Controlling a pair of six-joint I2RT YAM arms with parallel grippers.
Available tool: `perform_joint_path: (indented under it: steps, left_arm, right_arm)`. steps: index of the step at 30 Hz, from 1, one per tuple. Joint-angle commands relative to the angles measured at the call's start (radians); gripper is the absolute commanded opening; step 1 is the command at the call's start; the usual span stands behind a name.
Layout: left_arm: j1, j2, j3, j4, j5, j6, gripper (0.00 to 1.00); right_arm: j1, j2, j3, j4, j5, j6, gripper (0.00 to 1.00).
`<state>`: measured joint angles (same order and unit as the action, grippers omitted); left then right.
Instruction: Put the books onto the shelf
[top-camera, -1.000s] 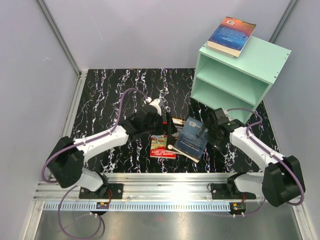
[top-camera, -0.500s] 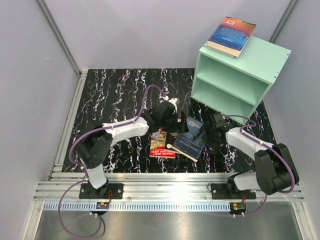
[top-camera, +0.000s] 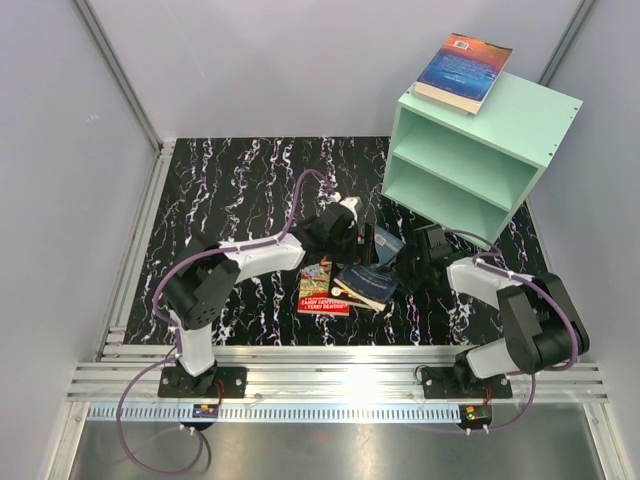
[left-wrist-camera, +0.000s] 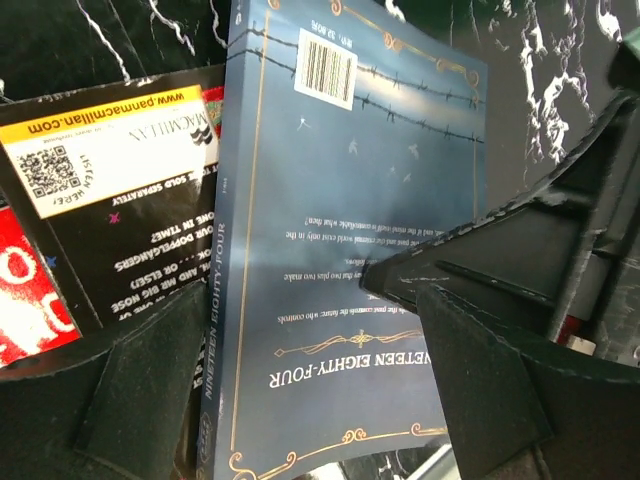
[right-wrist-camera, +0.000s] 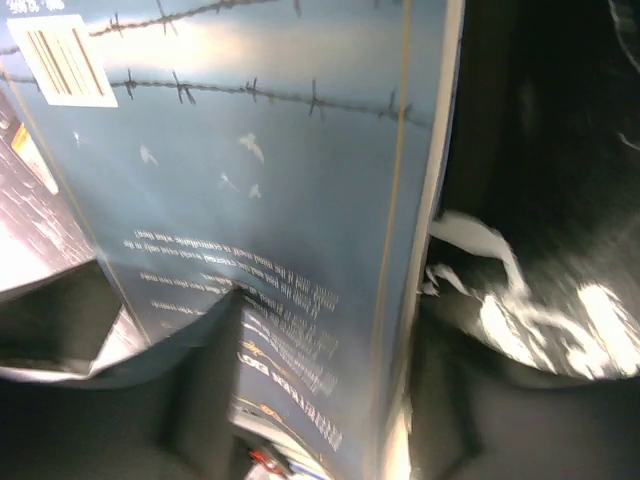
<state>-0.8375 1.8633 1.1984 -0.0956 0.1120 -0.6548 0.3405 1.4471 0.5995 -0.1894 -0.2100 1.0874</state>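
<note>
Three paperbacks lie in a loose pile near the middle of the top view, on the black marbled tabletop (top-camera: 220, 170). A red book (top-camera: 322, 292) is at the pile's lower left. A dark blue book (left-wrist-camera: 330, 180) lies across the others, its spine overlapping a black-backed book (left-wrist-camera: 110, 200).

The shelf (top-camera: 470, 165) stands at the upper right with both compartments opening toward the lower left. A strip of tabletop separates its lower front edge from the pile. A sunset book (top-camera: 463, 72) lies flat on the shelf's top, sticking out past its upper-left edge. Grey walls (top-camera: 60, 150) close in the left, back and right, and the tabletop runs from the pile up to them.

The left gripper (left-wrist-camera: 310, 300) is spread wide, one finger either side of the blue book's title end, not clamped on it. The right gripper (right-wrist-camera: 335, 300) straddles that book's long page edge, with one finger over the cover. The view is blurred, so I cannot tell whether it is pressing.

The blue cover reads "NINETEEN EIGHTY-FOUR" on face and spine, upside down in the left wrist view, with a white barcode label and barbed-wire art. The black cover shows "www.panmacmillan.com", "MACMILLAN", a QR code and "SOLD SEPARATELY"
</note>
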Motion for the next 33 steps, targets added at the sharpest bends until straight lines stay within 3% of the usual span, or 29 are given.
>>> perform_joint_path:
  steps: [1, 3, 4, 6, 9, 15, 22, 29, 31, 33]
  left_arm:
    - [-0.051, 0.057, -0.072, 0.078, 0.124, -0.057, 0.88]
    - [-0.055, 0.056, -0.097, 0.114, 0.149, -0.077, 0.87]
    - [-0.058, 0.054, -0.105, 0.131, 0.158, -0.078, 0.87]
    - [-0.055, 0.036, -0.137, 0.12, 0.138, -0.068, 0.87]
    - [-0.034, 0.016, -0.174, 0.099, 0.1, -0.042, 0.87]
    - [-0.009, -0.018, -0.227, 0.145, 0.163, -0.065, 0.8]
    - [0.003, -0.104, -0.275, 0.252, 0.271, -0.121, 0.57]
    - [0.003, -0.185, -0.293, 0.228, 0.287, -0.115, 0.19]
    - [0.003, -0.193, -0.301, 0.215, 0.272, -0.112, 0.03]
    - [0.002, -0.204, -0.324, 0.218, 0.25, -0.121, 0.0]
  right_arm:
    - [0.017, 0.177, -0.104, 0.103, 0.061, -0.001, 0.47]
    - [0.017, 0.217, -0.106, 0.142, 0.049, -0.003, 0.28]
    - [0.017, 0.232, -0.106, 0.154, 0.044, -0.006, 0.11]
    - [0.017, 0.274, -0.106, 0.18, 0.026, -0.012, 0.0]
    - [0.017, 0.311, -0.121, 0.255, 0.008, -0.011, 0.0]
    - [0.017, 0.296, -0.148, 0.283, -0.002, 0.006, 0.0]
    - [0.017, 0.132, -0.165, 0.194, 0.066, 0.005, 0.0]
    - [0.017, 0.001, -0.187, 0.11, 0.103, 0.025, 0.0]
    - [0.017, -0.077, -0.202, 0.1, 0.109, 0.038, 0.0]
    - [0.017, -0.144, -0.205, 0.07, 0.112, 0.037, 0.0]
